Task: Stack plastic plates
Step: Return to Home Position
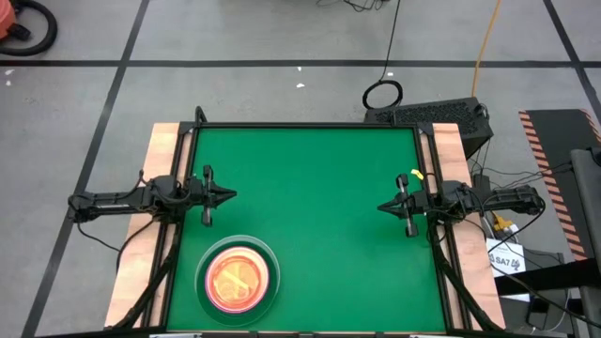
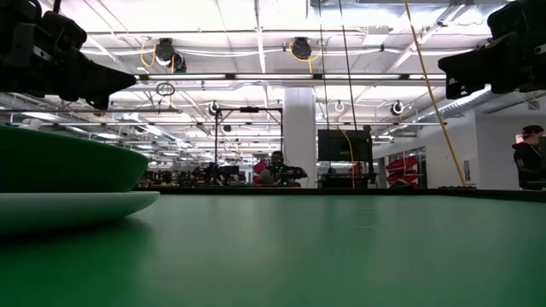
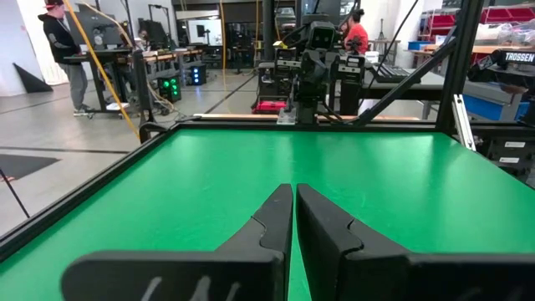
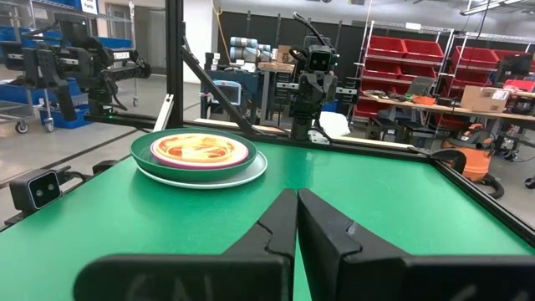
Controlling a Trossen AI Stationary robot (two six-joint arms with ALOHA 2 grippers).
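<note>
The plastic plates stand in one stack (image 1: 239, 277) at the near left of the green table. A pale mint plate (image 4: 251, 177) lies at the bottom on the table, a dark green one (image 4: 150, 163) on it, then a hot pink one (image 4: 242, 156) with small orange translucent dishes (image 4: 201, 147) on top. In the low view the stack (image 2: 60, 170) shows at the left edge. My left gripper (image 1: 232, 195) is shut and empty at the table's left side, above the table. My right gripper (image 1: 381, 207) is shut and empty at the right side.
A black frame (image 1: 310, 127) runs round the green table top. Wooden boards (image 1: 160, 160) flank it left and right. A small camera (image 4: 38, 191) stands at the table's near edge. People stand in the room beyond the table.
</note>
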